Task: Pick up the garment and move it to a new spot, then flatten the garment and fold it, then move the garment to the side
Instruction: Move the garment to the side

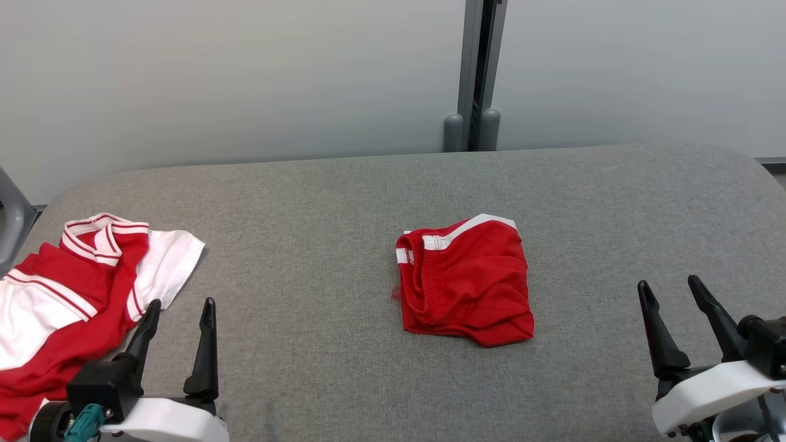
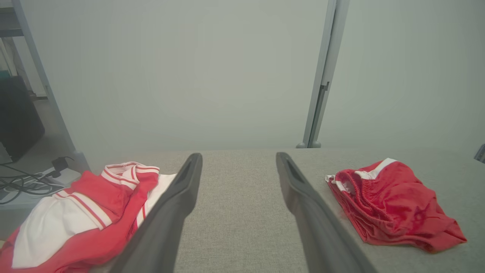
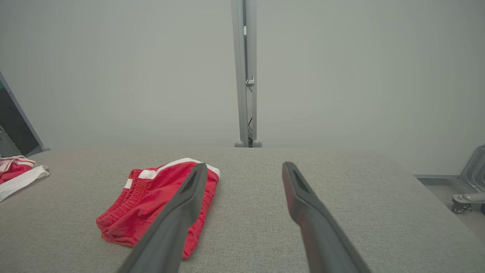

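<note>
Red shorts (image 1: pixel 466 282) with a white stripe and an elastic waistband lie folded into a small bundle at the middle of the grey table (image 1: pixel 319 202). They also appear in the left wrist view as the shorts (image 2: pixel 390 204) and in the right wrist view as the shorts (image 3: pixel 151 201). A crumpled red and white shirt (image 1: pixel 73 288) lies at the table's left end. My left gripper (image 1: pixel 182 304) is open beside the shirt's right edge, holding nothing. My right gripper (image 1: pixel 668 283) is open well to the right of the shorts, nothing between its fingers.
The shirt (image 2: pixel 83 212) hangs partly over the table's left edge, and cables (image 2: pixel 22 182) lie on the floor beyond it. A grey post (image 1: pixel 476 73) stands behind the table against a pale wall. Bare fabric stretches between the two garments and right of the shorts.
</note>
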Available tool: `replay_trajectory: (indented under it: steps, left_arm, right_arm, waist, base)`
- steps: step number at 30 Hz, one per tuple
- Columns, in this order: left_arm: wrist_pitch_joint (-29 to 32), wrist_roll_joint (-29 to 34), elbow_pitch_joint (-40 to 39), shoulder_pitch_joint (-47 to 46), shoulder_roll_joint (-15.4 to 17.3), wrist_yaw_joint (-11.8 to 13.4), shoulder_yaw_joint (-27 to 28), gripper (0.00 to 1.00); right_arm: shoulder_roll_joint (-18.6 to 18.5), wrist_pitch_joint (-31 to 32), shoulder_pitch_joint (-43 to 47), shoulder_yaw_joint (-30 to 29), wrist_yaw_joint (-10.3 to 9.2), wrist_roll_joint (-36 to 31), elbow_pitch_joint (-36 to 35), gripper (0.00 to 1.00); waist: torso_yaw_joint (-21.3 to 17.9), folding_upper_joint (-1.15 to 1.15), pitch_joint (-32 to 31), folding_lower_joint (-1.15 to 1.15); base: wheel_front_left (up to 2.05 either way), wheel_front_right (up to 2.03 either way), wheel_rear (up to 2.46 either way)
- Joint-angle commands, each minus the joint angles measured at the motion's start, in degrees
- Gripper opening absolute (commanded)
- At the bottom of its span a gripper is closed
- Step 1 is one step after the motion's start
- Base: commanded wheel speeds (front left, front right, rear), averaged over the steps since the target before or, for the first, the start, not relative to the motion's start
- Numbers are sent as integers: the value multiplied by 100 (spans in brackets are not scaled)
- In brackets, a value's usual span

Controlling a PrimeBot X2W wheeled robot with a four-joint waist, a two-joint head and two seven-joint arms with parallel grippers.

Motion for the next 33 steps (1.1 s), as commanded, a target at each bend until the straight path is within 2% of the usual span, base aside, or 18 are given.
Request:
replay_trajectory:
  steps: [1, 21, 26, 33]
  left_arm:
    - [-7, -12, 39, 32, 32, 13, 19, 100]
    - [36, 23, 41, -138, 77, 11, -73, 100]
    - [-3, 58, -13, -267, 70, -15, -91, 100]
    - [-114, 108, 0, -740, -24, -173, -170, 100]
  right_arm:
    - [-8, 12, -47, -4, 1, -27, 22, 100]
    - [31, -66, -160, 4, 1, 7, 142, 100]
    - [20, -60, -254, -51, 1, 11, 72, 100]
    - [6, 6, -742, -9, 1, 102, 210, 100]
  waist:
    - [1, 0, 1, 0]
    - [75, 0, 150, 0]
    - [163, 0, 404, 0]
    - [330, 0, 1235, 0]
  base:
    - [0, 0, 0]
    - [0, 0, 0]
    - [0, 0, 0]
    - [0, 0, 0]
